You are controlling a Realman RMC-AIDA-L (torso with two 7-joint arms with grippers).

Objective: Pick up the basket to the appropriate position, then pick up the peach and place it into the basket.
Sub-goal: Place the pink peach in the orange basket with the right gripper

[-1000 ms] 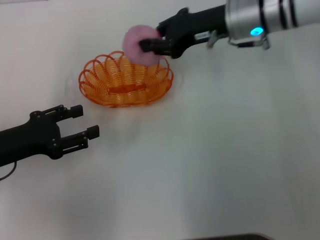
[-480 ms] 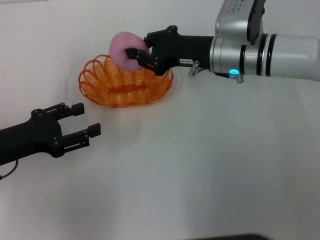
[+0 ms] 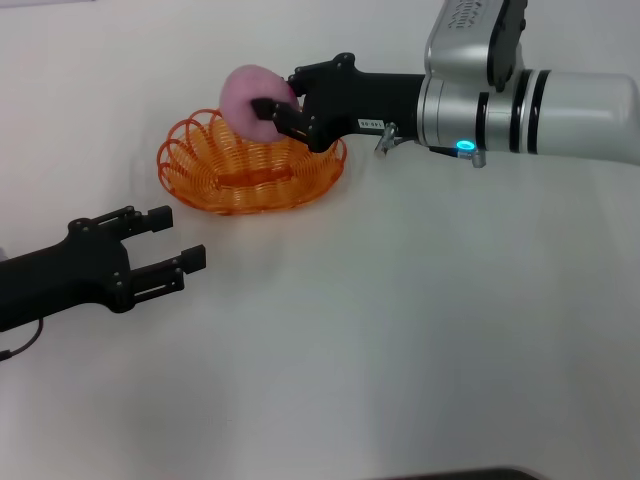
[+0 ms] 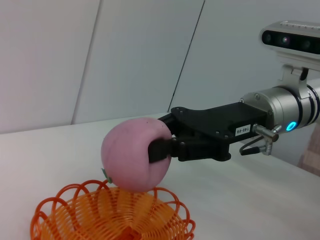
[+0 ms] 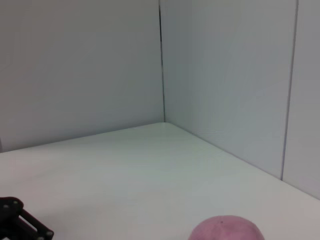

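Peach (image 3: 250, 97) riding high in the right claw (image 3: 268, 112), pinched between both fingers, hanging just above the far rim of the basket (image 3: 250, 165) and not yet inside the bowl. Looking from the left wrist view, peach (image 4: 135, 161) hovering clear of the basket (image 4: 112, 215), the fruit's lower edge overlapping the wire loops in view. Peeking into the right wrist view too, only the pink crown of the peach (image 5: 226, 229) showing.

Basket sitting flat on the tabletop (image 3: 400, 330), bowl open and bare, placed ahead of the left claw (image 3: 172, 243). Left claw waiting near the basket on the near side, fingers spread wide, gripping nothing.

Judging the handling now: looking soft and light, a plush-like ball, likely giving a little under the pads, so hardly at risk of bruising but prone to rolling on landing. Holding across the widest part, not just by the edge as being done here, seeming the safest grip on a round thing like this. Basket looking light and springy too, thin wire loops, easy to nudge aside with a careless brush of the finger.

Next, probably letting go right here, the fruit dropping into the basket.
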